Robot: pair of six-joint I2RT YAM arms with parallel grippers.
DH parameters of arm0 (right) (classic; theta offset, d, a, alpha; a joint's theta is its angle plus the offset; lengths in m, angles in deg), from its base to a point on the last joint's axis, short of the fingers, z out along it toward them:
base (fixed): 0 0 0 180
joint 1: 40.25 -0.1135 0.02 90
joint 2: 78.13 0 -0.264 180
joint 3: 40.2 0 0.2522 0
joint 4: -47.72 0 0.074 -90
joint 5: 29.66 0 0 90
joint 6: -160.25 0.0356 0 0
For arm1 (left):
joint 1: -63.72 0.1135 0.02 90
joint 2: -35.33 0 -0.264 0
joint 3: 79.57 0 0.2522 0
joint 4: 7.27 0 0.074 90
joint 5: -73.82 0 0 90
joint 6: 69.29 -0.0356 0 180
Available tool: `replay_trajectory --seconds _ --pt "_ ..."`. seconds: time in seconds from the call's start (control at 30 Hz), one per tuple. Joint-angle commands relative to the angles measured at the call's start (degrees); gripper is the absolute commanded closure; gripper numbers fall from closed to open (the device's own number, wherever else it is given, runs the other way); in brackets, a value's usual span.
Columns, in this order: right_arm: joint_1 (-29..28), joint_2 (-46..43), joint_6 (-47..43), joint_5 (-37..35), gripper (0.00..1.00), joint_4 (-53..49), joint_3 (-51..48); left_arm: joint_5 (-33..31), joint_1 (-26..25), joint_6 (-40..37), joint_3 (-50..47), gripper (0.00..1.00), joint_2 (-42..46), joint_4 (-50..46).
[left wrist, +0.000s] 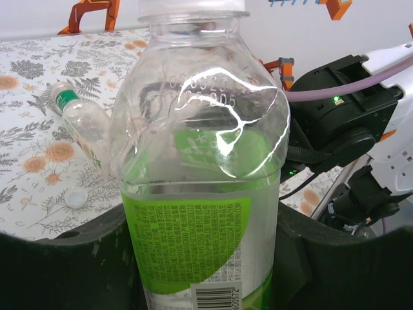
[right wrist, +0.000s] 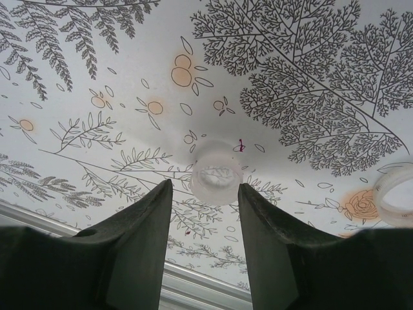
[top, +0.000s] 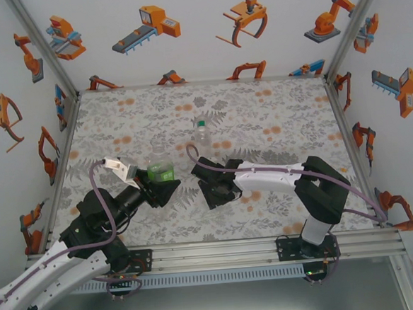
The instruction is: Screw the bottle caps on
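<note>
Item 1: white cap (right wrist: 216, 175), open side up on the patterned tabletop (right wrist: 303, 161), between the tips of the right end effector (right wrist: 205, 186), whose fingers stand apart and clear of it. A second white ring (right wrist: 395, 194) lies near, cut by the frame edge.

Item 2: green-labelled bottle (left wrist: 193, 194), upright, clamped in the left end effector (top: 157, 181), mid-tabletop.

Item 3: green-capped bottle (left wrist: 80, 123), standing upright, farther back; loose cap (left wrist: 76, 197) just beside it.
</note>
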Motion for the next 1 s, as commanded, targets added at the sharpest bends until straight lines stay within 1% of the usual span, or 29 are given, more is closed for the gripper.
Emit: replay_trajectory --seconds 0.0,0.27,0.47,0.53,0.67,0.77,0.87,0.97 --pt "-0.1 1.1 0.7 0.1 0.52 0.4 0.1 -0.7 0.2 0.9 -0.2 1.0 0.3 0.6" --pt "-0.1 2.0 1.0 0.4 0.52 1.9 -1.2 -1.7 0.2 1.4 -0.4 1.0 0.4 0.0" --pt "-0.1 3.6 1.5 1.0 0.54 3.5 -2.3 -2.2 0.2 1.6 -0.4 1.0 0.5 -0.2" --pt "-0.1 3.7 1.8 1.1 0.58 3.6 -2.4 -2.4 0.2 1.6 -0.4 1.0 0.5 -0.3" --pt "0.0 2.0 2.4 -0.1 0.7 4.1 -3.1 -3.0 0.2 1.6 -0.4 1.0 0.6 -0.4" --pt "0.6 0.7 2.6 0.4 0.76 5.0 -3.6 -3.4 0.2 1.6 -0.6 1.0 0.4 -0.3" --pt "1.8 -0.7 3.1 2.4 0.76 6.8 -4.7 -3.6 0.2 1.6 -0.6 1.0 0.3 -0.2" --pt "4.0 -2.4 4.5 6.5 0.75 10.6 -7.1 -4.0 0.2 1.6 -0.7 1.0 0.0 -0.2"
